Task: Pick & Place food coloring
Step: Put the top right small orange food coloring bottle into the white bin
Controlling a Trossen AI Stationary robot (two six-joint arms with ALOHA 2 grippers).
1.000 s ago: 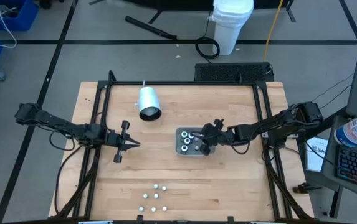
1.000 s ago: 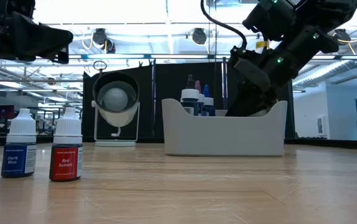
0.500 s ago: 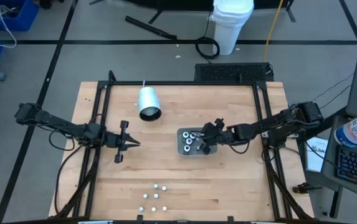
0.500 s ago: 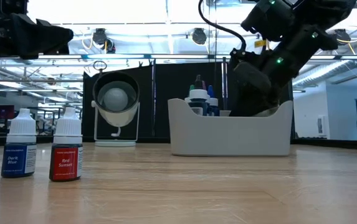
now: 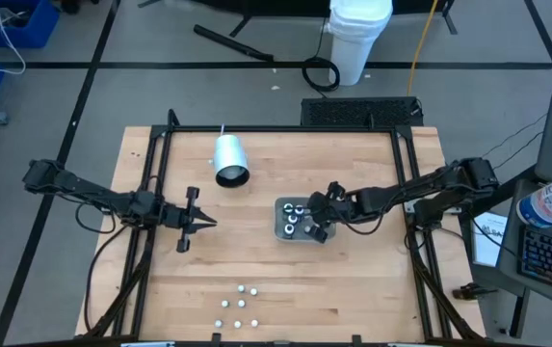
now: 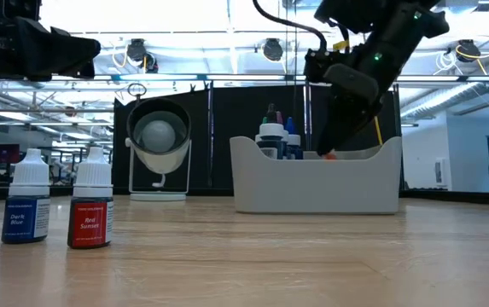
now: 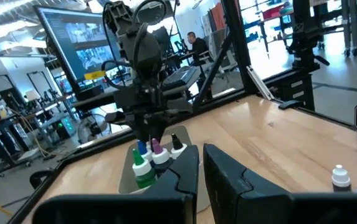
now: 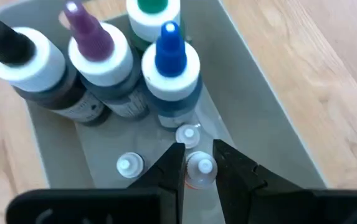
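Your right end effector (image 8: 198, 163) pinches a tiny, light, slippery white-capped food-colouring bottle (image 8: 199, 172) in the grey tray (image 8: 253, 106); grip its cap. The left end effector (image 5: 198, 222) idles closed, empty.

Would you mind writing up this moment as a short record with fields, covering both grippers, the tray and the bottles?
right gripper: inside the grey tray, fingers either side of a small white-capped bottle
tray contents: four taller bottles with black, purple, green and blue tips, plus small bottles on the tray floor
left gripper: waiting above the table's left half, fingers nearly together, holding nothing
loose bottles: group standing near the table's front edge
white cylinder: held up on a small stand behind the tray
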